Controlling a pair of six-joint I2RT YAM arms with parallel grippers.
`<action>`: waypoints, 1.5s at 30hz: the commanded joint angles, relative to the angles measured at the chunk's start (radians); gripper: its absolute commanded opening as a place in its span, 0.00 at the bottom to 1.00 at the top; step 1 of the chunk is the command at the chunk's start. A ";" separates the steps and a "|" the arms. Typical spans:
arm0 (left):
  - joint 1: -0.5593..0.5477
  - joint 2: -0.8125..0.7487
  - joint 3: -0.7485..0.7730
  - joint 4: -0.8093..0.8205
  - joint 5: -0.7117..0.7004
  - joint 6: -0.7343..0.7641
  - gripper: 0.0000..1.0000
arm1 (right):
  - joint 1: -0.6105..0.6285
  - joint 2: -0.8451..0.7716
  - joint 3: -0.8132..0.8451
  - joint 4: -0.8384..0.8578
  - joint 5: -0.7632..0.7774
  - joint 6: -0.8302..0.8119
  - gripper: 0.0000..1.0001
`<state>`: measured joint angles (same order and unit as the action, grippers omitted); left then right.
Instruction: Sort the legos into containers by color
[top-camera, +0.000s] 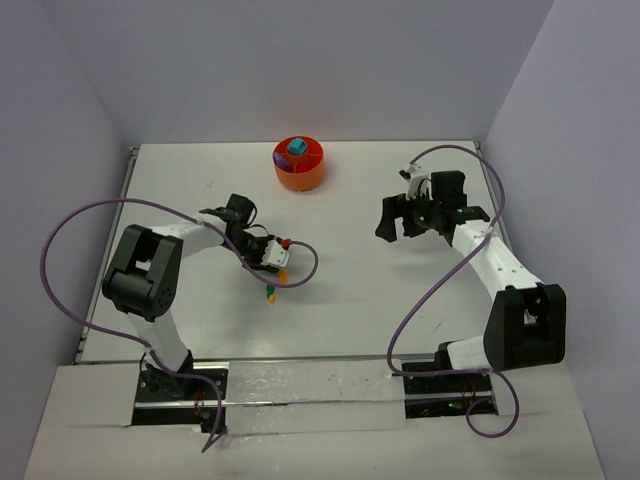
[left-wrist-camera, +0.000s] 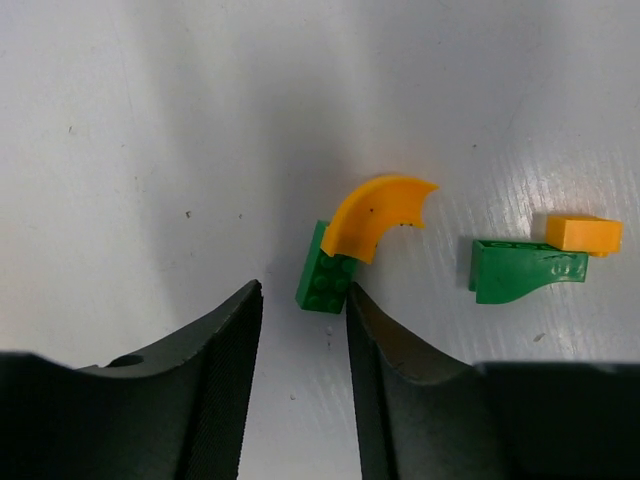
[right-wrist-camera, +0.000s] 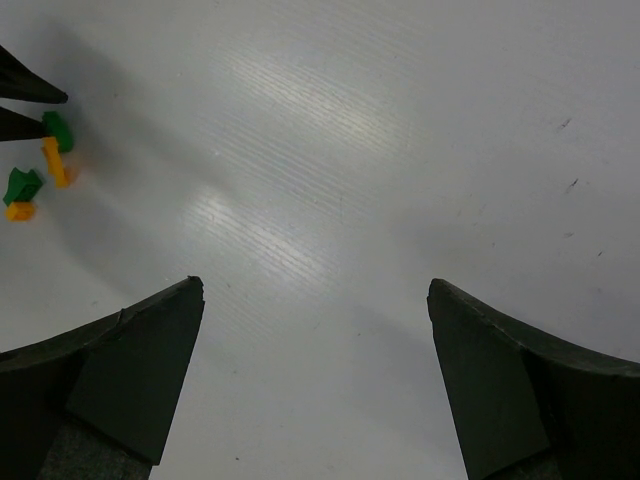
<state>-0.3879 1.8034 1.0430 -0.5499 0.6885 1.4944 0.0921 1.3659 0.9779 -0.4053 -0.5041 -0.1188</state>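
Note:
In the left wrist view, a green brick (left-wrist-camera: 328, 270) lies on the white table with a curved orange-yellow piece (left-wrist-camera: 378, 215) resting on its far end. To their right are a green sloped piece (left-wrist-camera: 520, 270) and a small orange-yellow brick (left-wrist-camera: 583, 233). My left gripper (left-wrist-camera: 303, 290) is open a little, with nothing between its jaws. The green brick sits just beyond the tips, close to the right finger (left-wrist-camera: 385, 370). From above, that gripper (top-camera: 272, 280) hovers over the legos (top-camera: 270, 292). The orange tub (top-camera: 312, 175) holds a teal brick (top-camera: 296, 148) and a purple one (top-camera: 279, 157). My right gripper (top-camera: 398, 228) stands wide open and empty.
The right wrist view shows bare table between my right gripper's (right-wrist-camera: 315, 288) fingers, and the green and orange legos (right-wrist-camera: 55, 162) far left beside the left gripper's tips. Purple cables loop off both arms. Grey walls close in the table on three sides.

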 joint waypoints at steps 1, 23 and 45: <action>-0.010 0.027 0.015 -0.035 -0.042 0.030 0.44 | 0.007 0.003 0.031 0.006 0.009 -0.013 1.00; -0.012 0.057 0.093 -0.184 -0.057 0.174 0.76 | 0.014 0.006 0.040 -0.018 -0.022 -0.019 1.00; -0.112 0.207 0.316 -0.439 -0.146 0.275 0.61 | 0.015 -0.006 0.026 -0.030 -0.016 -0.056 1.00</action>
<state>-0.4728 1.9729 1.3315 -0.9552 0.5742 1.7640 0.1005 1.3659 0.9779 -0.4341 -0.5163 -0.1541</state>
